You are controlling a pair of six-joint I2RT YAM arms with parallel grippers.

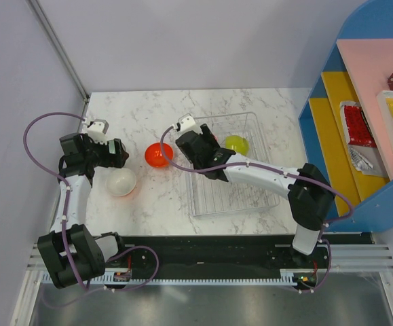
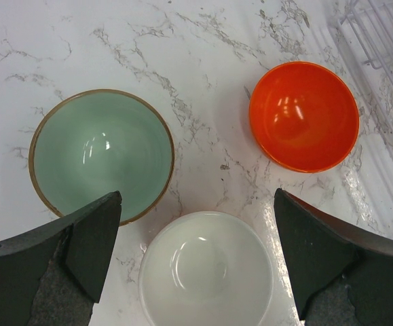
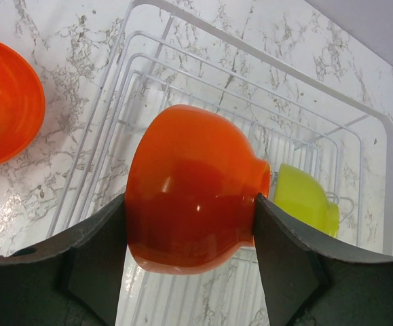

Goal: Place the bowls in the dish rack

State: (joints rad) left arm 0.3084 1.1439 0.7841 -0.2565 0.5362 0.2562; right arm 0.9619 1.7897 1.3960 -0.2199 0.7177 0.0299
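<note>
Left hand (image 2: 197, 244): spread wide, holding nothing, above the table (image 2: 203, 68). White bowl (image 2: 206, 268) sits upright right under it, framed between the 2 fingers and touching neither. Mint bowl (image 2: 101, 153) stands upright just past the left finger. Red-orange bowl (image 2: 303, 115) lies farther out, near the edge of the dish rack (image 1: 237, 193). All 3 are on the table and apart from one another.

Right hand (image 3: 189, 227): pinching an orange-outside bowl (image 3: 189, 176) between both fingers. The bowl is tipped on its side, foot toward the right finger, over the rack's ribs; its inside is hidden. Lime-green bowl (image 3: 311, 200) lies in the rack just beyond the held one; whether they touch, cannot tell.
</note>
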